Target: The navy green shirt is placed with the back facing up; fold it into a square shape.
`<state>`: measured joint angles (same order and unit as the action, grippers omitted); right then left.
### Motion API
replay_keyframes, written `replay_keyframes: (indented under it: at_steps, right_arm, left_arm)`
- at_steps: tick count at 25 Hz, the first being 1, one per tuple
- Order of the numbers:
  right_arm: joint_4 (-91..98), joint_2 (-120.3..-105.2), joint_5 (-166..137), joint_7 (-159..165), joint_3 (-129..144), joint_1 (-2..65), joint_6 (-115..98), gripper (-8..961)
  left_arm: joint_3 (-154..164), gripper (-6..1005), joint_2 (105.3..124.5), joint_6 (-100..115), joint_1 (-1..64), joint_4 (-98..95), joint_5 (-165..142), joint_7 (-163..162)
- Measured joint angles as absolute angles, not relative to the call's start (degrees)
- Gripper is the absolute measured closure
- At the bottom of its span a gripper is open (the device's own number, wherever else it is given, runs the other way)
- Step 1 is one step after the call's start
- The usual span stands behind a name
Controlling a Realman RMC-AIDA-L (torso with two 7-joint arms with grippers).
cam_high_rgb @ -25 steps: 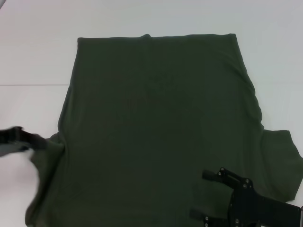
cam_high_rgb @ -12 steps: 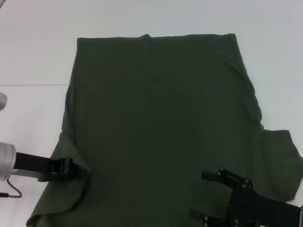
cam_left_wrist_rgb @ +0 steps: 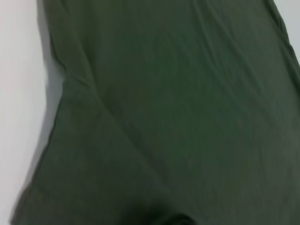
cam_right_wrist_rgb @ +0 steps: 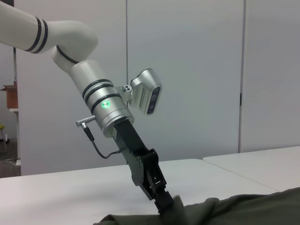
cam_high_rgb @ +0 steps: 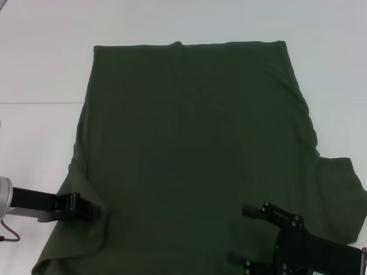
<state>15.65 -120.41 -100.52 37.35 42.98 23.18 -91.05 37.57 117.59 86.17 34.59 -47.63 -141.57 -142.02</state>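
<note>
the navy green shirt [cam_high_rgb: 189,154] lies spread flat on the white counter [cam_high_rgb: 40,63]. the left pincer [cam_high_rgb: 86,207] is starting to open at the shirt's left sleeve edge, setting down a fold. the right pincer [cam_high_rgb: 243,235] hovers released over the shirt's near right part.

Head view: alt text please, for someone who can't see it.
A navy green shirt lies spread flat on a white table. The left gripper meets the shirt's near-left sleeve edge, where the fabric bunches slightly; the right gripper sits over the shirt's near-right part.
</note>
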Motion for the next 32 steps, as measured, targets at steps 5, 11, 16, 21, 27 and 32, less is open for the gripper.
replay_keyframes:
  at_steps: [5, 11, 16, 21, 27, 32]
  right_arm:
    - [15.64, -120.41, -99.9, 37.35, 42.98, 23.39, -91.05, 21]
    - [15.64, -120.41, -99.85, 37.36, 42.97, 23.56, -91.05, 21]
    - [15.57, -120.41, -99.83, 37.36, 42.98, 23.73, -91.06, 22]
    - [15.55, -120.41, -99.84, 37.34, 42.98, 23.84, -91.02, 22]
    - [15.55, -120.41, -99.84, 37.29, 42.98, 24.0, -90.96, 22]
    - [15.55, -120.41, -99.84, 37.27, 42.98, 23.98, -90.92, 23]
  left_arm:
    - [37.14, 837, 117.31, 88.59, 35.08, -47.08, -140.77, -141.66]
    - [33.81, 717, 115.75, 90.13, 35.48, -45.84, -139.84, -141.66]
    - [29.93, 418, 113.88, 89.73, 34.6, -44.55, -140.91, -143.04]
    - [24.79, 231, 112.94, 86.11, 34.37, -44.19, -146.36, -145.43]
    - [24.84, 221, 112.98, 82.81, 34.87, -42.33, -148.24, -147.0]
    - [24.77, 222, 113.16, 80.24, 35.36, -40.16, -148.09, -147.58]
